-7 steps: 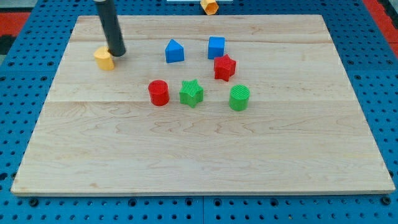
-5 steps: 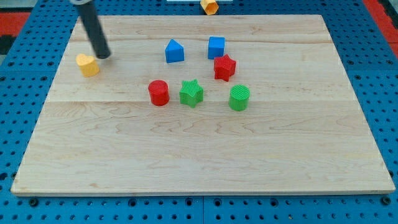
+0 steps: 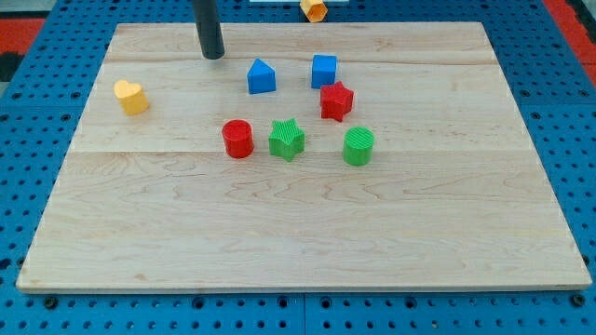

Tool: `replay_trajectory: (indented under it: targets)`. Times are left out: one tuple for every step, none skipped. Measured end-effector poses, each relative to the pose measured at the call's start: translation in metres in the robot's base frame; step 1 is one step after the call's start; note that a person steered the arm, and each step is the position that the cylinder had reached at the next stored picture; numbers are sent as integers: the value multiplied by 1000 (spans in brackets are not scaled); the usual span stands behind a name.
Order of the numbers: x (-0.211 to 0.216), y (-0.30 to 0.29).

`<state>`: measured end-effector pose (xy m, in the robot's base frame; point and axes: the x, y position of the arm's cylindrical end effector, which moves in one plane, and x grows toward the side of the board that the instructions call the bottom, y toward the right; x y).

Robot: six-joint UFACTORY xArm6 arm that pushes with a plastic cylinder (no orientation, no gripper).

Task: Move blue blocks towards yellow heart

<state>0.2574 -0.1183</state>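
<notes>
The yellow heart lies near the board's left edge. A blue house-shaped block sits at the upper middle, and a blue cube is to its right. My tip rests on the board up and to the left of the blue house-shaped block, a short gap away from it, and well to the right of and above the yellow heart.
A red star sits just below the blue cube. A red cylinder, a green star and a green cylinder form a row mid-board. An orange block lies off the wooden board at the view's top.
The tip pushed the yellow heart left and slightly down, then left it and moved right and up to beside the blue house-shaped block. The other blocks have not moved.
</notes>
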Motion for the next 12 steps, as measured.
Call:
replay_trajectory:
  targets:
    - [-4,42]
    - [15,115]
    - [43,89]
    - [56,32]
    - [58,-20]
    - [88,-42]
    - [95,-60]
    - [95,-86]
    - [78,-24]
    - [55,34]
    - [23,74]
    - [-4,134]
